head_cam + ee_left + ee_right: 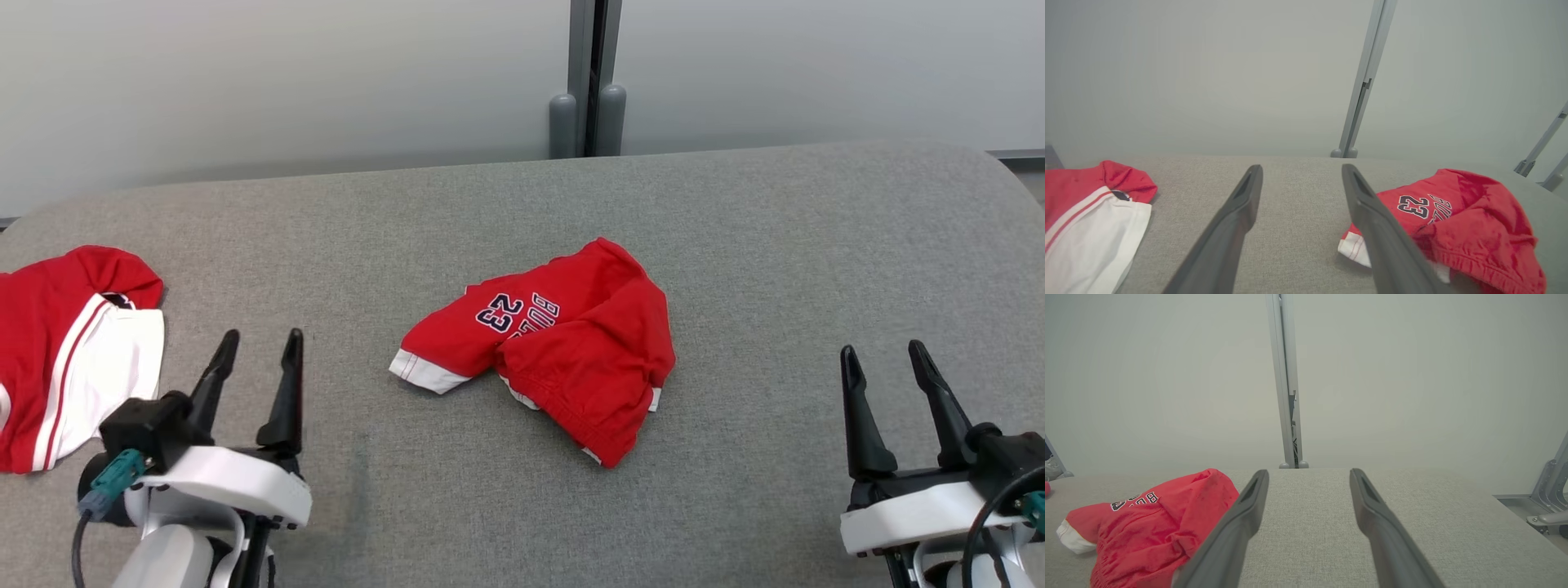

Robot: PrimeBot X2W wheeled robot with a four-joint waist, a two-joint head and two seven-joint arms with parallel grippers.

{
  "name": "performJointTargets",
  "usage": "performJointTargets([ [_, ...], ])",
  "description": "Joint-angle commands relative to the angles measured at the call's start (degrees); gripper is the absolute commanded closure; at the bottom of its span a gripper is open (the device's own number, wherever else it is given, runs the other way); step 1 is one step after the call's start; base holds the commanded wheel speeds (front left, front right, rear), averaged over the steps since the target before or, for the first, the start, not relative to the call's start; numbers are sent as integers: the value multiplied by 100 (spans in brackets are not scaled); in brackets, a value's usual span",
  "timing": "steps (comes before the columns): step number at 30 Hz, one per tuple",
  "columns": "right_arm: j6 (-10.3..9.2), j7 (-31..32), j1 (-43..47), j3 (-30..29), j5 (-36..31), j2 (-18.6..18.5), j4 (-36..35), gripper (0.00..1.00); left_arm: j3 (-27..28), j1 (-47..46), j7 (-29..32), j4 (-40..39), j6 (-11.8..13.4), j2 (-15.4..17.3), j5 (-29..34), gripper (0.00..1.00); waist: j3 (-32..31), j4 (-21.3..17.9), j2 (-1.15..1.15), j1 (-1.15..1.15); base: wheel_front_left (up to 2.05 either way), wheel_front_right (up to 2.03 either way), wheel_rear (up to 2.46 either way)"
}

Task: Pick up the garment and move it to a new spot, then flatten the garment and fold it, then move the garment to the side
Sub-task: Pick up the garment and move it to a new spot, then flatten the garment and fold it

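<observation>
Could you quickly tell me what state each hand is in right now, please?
Left hand: open, holding nothing.
Right hand: open, holding nothing.

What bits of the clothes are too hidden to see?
- Head view: the red and white garment is cut off by the left edge.
- Head view: the red garment is crumpled, so folds hide part of its lettering.
- Left wrist view: a finger of the left hand covers part of its white hem.

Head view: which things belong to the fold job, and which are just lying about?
Job: crumpled red 23 garment, centre, likely; left gripper and right gripper, both open; grey table.
Lying about: red-and-white garment, far left; grey post behind.
</observation>
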Motion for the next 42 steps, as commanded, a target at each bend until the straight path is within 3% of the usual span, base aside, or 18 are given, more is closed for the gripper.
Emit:
performJointTargets([
  [1, 10, -7, 80, -3, -28, -45, 12, 0, 97, 114, -50, -51, 52, 66, -54, 0, -42, 11, 0, 0, 0, 0, 0],
  [7, 9, -7, 210, 16, -44, -79, 16, 0, 263, 481, -158, -206, 75, 218, -119, 0, -167, 19, 0, 0, 0, 0, 0],
  [22, 10, 147, 561, -59, 2, -73, -37, 0, 135, 994, -242, -402, 148, 235, -15, 0, -463, 26, 0, 0, 0, 0, 0],
  [42, 10, 216, 553, -88, -11, -43, -76, 0, 63, 860, -158, -381, 193, 290, -72, 0, -433, 60, 0, 0, 0, 0, 0],
])
